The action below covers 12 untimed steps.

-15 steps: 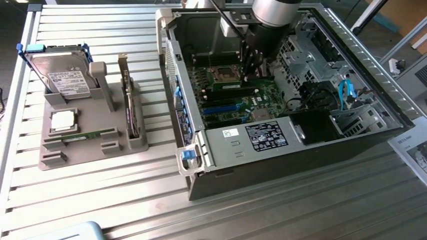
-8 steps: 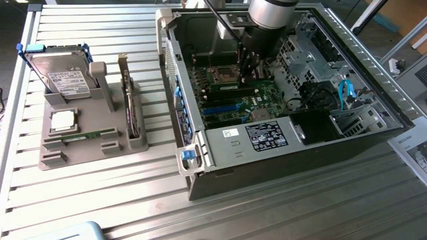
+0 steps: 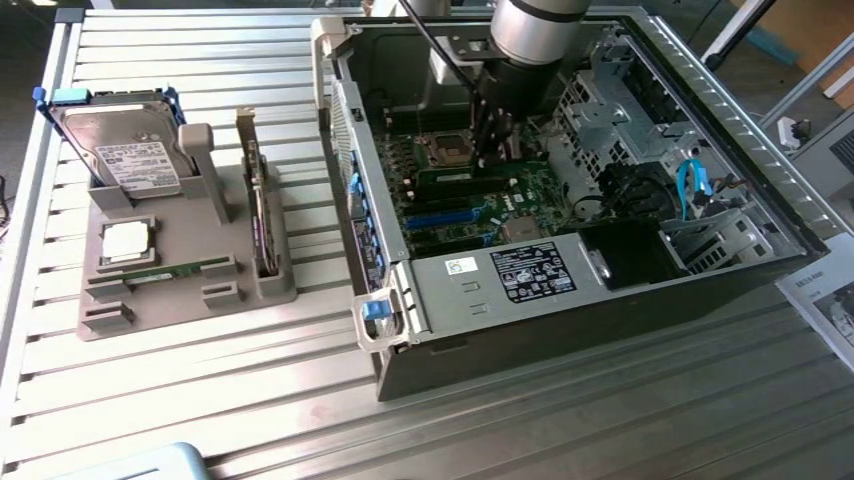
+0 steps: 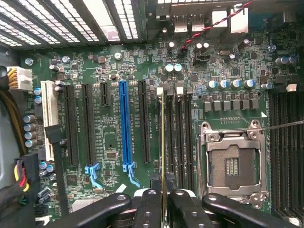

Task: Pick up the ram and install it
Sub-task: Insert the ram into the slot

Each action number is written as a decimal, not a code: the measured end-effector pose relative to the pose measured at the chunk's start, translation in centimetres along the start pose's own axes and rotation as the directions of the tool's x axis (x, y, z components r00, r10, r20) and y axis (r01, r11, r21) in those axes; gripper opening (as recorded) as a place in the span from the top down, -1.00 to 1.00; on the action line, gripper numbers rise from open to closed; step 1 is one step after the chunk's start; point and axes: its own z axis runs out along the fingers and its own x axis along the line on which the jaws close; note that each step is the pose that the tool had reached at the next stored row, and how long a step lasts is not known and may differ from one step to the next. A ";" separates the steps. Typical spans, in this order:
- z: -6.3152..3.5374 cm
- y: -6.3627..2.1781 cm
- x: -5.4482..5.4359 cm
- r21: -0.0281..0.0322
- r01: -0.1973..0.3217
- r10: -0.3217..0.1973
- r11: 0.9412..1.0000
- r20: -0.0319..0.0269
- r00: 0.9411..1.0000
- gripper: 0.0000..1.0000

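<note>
Between the end effector's (image 4: pixel 164 205) fingers (image 4: pixel 151 209) stands the ram (image 4: pixel 164 142), seen edge-on and clamped from both sides. It runs along the bank of black memory slots (image 4: pixel 180 142), near the empty CPU socket (image 4: pixel 232 164) on the motherboard (image 4: pixel 109 71). Seated or not: cannot tell. Arm reaches down into the open computer case (image 3: pixel 747 130), toward the counter's (image 3: pixel 200 400) far edge, exterior view's right.

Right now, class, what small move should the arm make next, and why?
Probably ease straight down: the gripper holds the ram edge-on, lined up along a memory slot beside the CPU socket, apparently not yet seated.
</note>
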 end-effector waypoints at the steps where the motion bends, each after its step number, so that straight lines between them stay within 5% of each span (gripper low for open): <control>1: 0.07 0.00 0.0 0.000 0.018 -0.018 1.000 0.000 1.000 0.73; 12: 0.73 -0.19 -0.5 0.000 0.038 -0.038 0.999 0.000 0.999 0.73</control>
